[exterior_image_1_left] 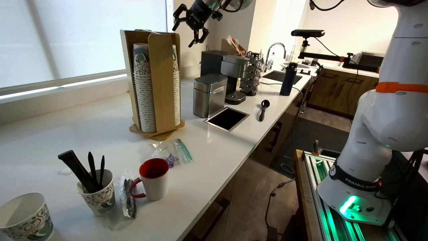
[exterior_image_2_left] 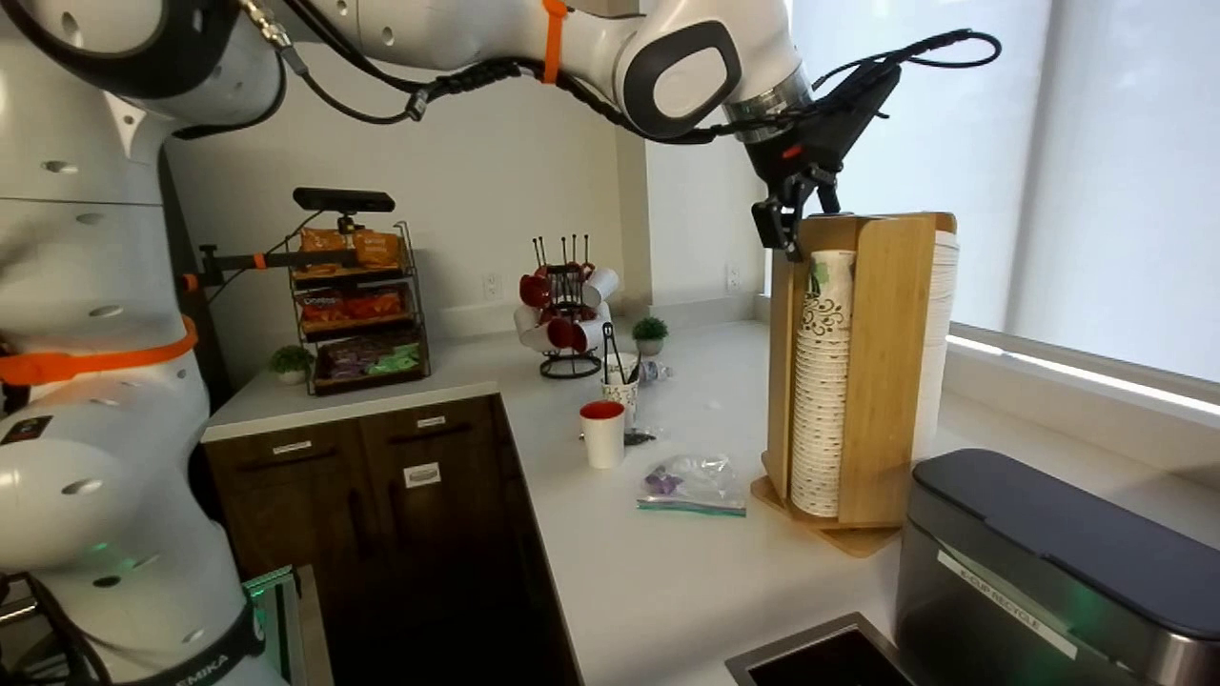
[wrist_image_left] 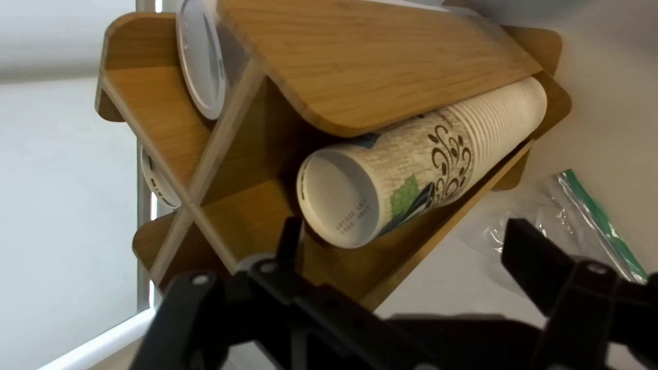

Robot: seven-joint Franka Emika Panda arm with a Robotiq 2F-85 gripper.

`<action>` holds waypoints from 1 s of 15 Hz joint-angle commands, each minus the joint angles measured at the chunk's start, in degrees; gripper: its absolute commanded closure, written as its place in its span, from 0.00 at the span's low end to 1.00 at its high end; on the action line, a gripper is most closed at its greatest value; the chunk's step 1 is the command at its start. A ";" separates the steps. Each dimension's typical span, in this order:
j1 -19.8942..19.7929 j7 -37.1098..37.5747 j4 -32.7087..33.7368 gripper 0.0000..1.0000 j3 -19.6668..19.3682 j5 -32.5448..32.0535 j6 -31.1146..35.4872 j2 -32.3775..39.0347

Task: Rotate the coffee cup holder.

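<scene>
The coffee cup holder (exterior_image_1_left: 161,83) is a tall wooden rack standing upright on the counter, with white paper cups stacked in its compartments. It shows in both exterior views (exterior_image_2_left: 891,372) and from above in the wrist view (wrist_image_left: 380,61). My gripper (exterior_image_1_left: 183,36) is open and empty at the holder's top. In an exterior view the gripper (exterior_image_2_left: 810,233) is at the rack's upper edge. In the wrist view the gripper (wrist_image_left: 403,231) has one finger over a cup compartment and the other past a side panel, over the counter. Whether a finger touches the wood cannot be told.
A grey metal canister (exterior_image_1_left: 209,97) and a coffee machine (exterior_image_1_left: 234,72) stand beside the holder. A plastic bag (exterior_image_2_left: 694,481) lies near its base. A red-and-white mug (exterior_image_1_left: 153,180) and a cup with black utensils (exterior_image_1_left: 98,195) stand further along. A window (exterior_image_2_left: 1096,171) is behind.
</scene>
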 commanded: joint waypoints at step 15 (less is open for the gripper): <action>-4.63 -1.55 8.53 0.41 5.67 -5.08 -5.50 5.60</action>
